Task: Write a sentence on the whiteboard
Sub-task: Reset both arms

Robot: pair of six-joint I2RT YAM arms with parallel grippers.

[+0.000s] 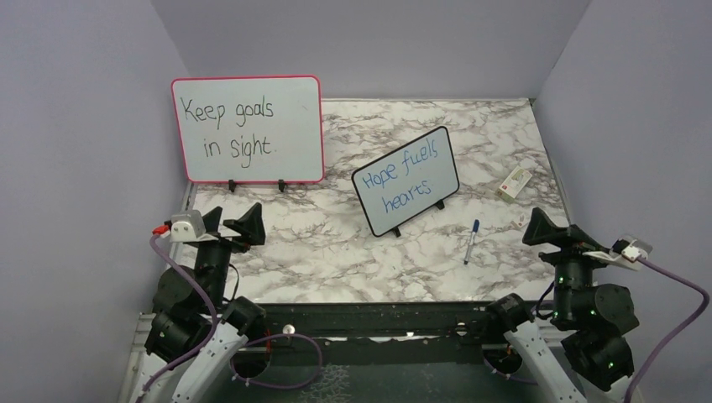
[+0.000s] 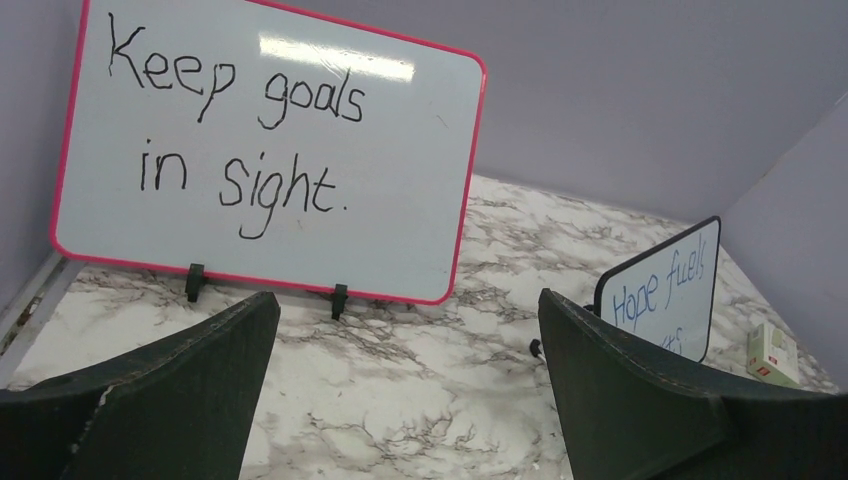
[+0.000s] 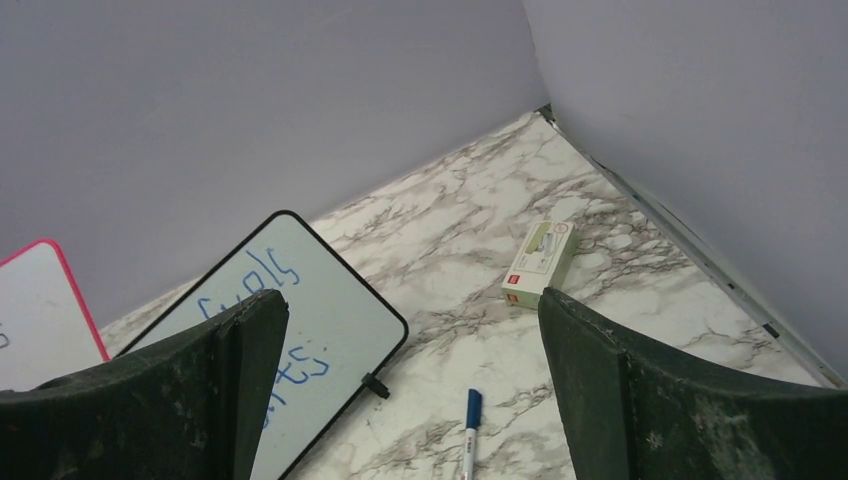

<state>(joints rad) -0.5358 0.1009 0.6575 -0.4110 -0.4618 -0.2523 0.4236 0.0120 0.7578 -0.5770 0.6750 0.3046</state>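
Observation:
The whiteboard [image 1: 405, 181] with a thin black frame stands tilted mid-table on small black feet; it shows again in the left wrist view [image 2: 665, 290] and the right wrist view [image 3: 330, 330]. The sentence [image 1: 405, 179] on it is blue handwriting in two lines, "Hope fuels hearts". A blue-capped marker [image 1: 472, 241] lies flat on the marble to the board's right [image 3: 470, 425]. My right gripper [image 3: 412, 400] is open and empty, held high to the right of the marker. At the near left my left gripper [image 2: 408, 395] stands open, holding nothing.
A larger pink-framed board [image 1: 248, 129] reading "Keep goals in sight." stands at the back left. A small white box [image 1: 514, 182] lies near the right wall [image 3: 540, 262]. Purple walls enclose the marble table [image 1: 336, 252] on three sides.

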